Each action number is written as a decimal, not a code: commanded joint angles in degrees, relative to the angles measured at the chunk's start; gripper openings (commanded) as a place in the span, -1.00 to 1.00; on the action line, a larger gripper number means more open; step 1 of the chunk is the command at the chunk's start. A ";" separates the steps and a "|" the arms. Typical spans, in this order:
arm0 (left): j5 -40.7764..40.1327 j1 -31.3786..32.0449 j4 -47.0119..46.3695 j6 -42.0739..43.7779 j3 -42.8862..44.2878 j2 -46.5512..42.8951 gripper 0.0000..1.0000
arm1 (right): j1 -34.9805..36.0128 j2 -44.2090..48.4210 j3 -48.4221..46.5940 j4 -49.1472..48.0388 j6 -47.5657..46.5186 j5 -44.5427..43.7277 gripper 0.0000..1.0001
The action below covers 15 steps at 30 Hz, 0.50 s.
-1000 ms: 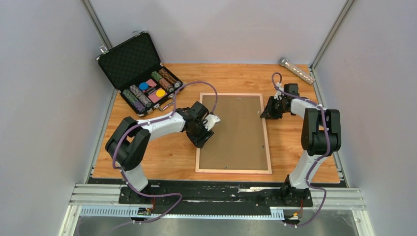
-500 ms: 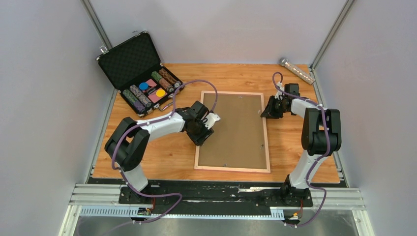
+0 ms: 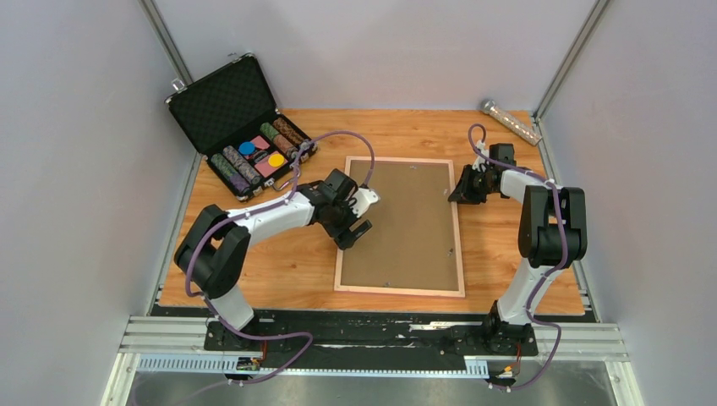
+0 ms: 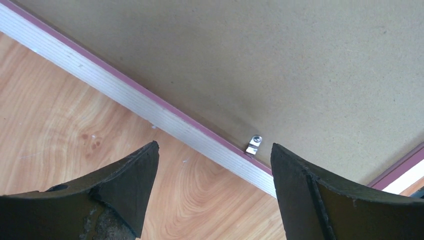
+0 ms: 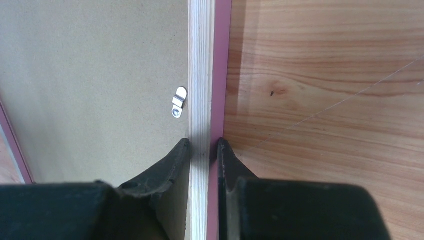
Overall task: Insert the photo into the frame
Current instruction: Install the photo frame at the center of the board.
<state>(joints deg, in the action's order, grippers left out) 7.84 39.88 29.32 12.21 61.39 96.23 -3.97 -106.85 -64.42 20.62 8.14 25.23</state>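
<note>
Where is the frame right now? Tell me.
Top view: the frame lies back-up, centred on the table, its right rail pinched by the right gripper, the open left gripper over its left rail.

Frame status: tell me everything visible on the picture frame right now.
The large rectangular picture frame, thin light-wood rails with pink edging, lies flat, back up, on the wooden tabletop; its front is unseen. A plain brown backing board fills it, and small metal clips sit beside the rails. The right gripper pinches its right rail. The left gripper is open over the left rail, not gripping.
</note>
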 commanded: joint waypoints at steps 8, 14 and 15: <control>4.75 -9.15 -0.07 -5.70 12.46 5.13 0.67 | -0.34 0.19 0.74 0.32 -3.27 0.08 -1.00; 2.62 -9.22 2.08 -8.87 17.66 9.57 0.46 | -0.34 0.16 0.70 0.35 -3.57 0.17 -1.00; 2.65 -9.21 2.19 -9.09 17.91 10.49 0.43 | -0.34 0.21 0.70 0.37 -3.65 0.17 -1.00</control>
<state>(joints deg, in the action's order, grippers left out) 10.52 30.30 30.04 6.15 76.20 104.33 -3.97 -106.74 -64.42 20.60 6.28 25.96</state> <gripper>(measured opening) 0.741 0.190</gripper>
